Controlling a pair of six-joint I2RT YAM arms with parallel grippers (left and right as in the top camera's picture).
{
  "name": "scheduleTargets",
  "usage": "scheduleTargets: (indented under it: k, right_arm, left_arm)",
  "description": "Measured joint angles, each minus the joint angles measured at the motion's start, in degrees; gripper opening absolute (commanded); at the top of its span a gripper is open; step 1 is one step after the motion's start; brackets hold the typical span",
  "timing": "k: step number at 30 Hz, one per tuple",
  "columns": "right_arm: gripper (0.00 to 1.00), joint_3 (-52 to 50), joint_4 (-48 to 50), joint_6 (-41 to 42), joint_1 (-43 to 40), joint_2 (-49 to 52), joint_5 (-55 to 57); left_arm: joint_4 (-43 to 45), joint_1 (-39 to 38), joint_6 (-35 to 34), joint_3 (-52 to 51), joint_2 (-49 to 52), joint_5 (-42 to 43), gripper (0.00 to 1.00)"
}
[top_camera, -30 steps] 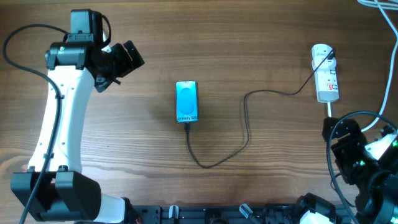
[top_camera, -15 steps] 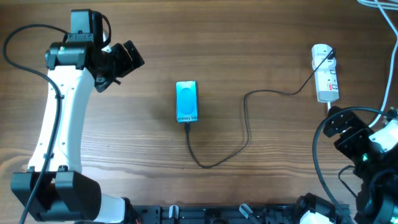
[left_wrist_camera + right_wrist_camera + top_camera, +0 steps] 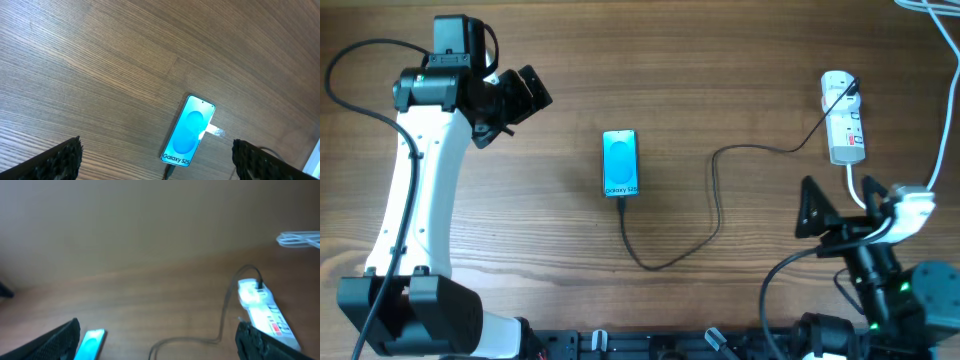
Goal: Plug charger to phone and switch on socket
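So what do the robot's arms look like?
The left arm is long and white, with black joints and a looping black cable. The right arm is mostly black, with a tiny green light. Their fingers are black and bumpy.

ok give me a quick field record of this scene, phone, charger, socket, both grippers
phone: flat on the table, screen lit cyan
charger: black cable, one end meets the phone's bottom edge, plug sits in the socket's far end
socket: white strip, thick white cord; switch state not readable
left gripper: open, empty, well away from the phone
right gripper: open, empty, well above the table and away from the socket, not touching it
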Motion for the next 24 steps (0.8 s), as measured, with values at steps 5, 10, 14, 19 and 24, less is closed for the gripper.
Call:
scheduleTargets:
  k: [5,10,14,19,24]
  right_arm:
    - [1.00,-10.8,11.4,-1.6,2.7,-5.2,0.0]
    - [1.00,-18.4,17.5,-3.3,3.9,-9.7,0.1]
    - [1.00,-22.4,21.4,-4.3,5.1,-12.8,1.9]
    - [1.00,-26.1,27.7,-4.7,7.0,-14.8,4.9]
    - [1.00,-28.9,31.0,-5.9,7.3,-14.9,6.8]
  left_arm:
    - [0.0,0.0,0.0,0.0,0.0,0.0,1.00]
    - [0.0,0.0,0.0,0.0,0.0,0.0,1.00]
    - [0.0,0.0,0.0,0.0,0.0,0.0,1.00]
    - [0.0,0.0,0.0,0.0,0.0,0.0,1.00]
    - [0.0,0.0,0.0,0.0,0.0,0.0,1.00]
